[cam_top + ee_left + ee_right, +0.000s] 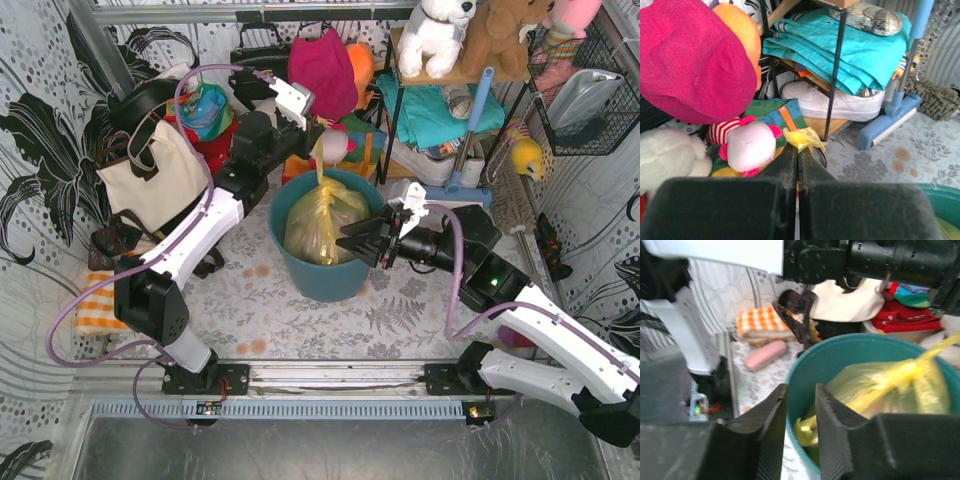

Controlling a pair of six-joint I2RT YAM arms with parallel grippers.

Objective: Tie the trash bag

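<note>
The yellow trash bag [322, 222] sits inside the teal bin [318, 280], with one handle strip [320, 165] pulled straight up. My left gripper [316, 132] is above the bin's far rim, shut on that strip. In the left wrist view the strip's end [802, 137] sticks out past the closed left gripper [798, 148]. My right gripper [345, 240] hovers at the bin's right rim, open a little, with nothing between its fingers. In the right wrist view the right gripper [800, 387] straddles the bin's rim [840, 352]. Below it a loose yellow strip end [807, 430] lies beside the trash bag [880, 385].
A cream tote [150, 175] leans at the left, with an orange checked cloth [95, 310] in front of it. A pink case [765, 355] lies on the mat. Behind the bin are plush toys [747, 145], a shelf with teal cloth [435, 110] and a blue mop [465, 150].
</note>
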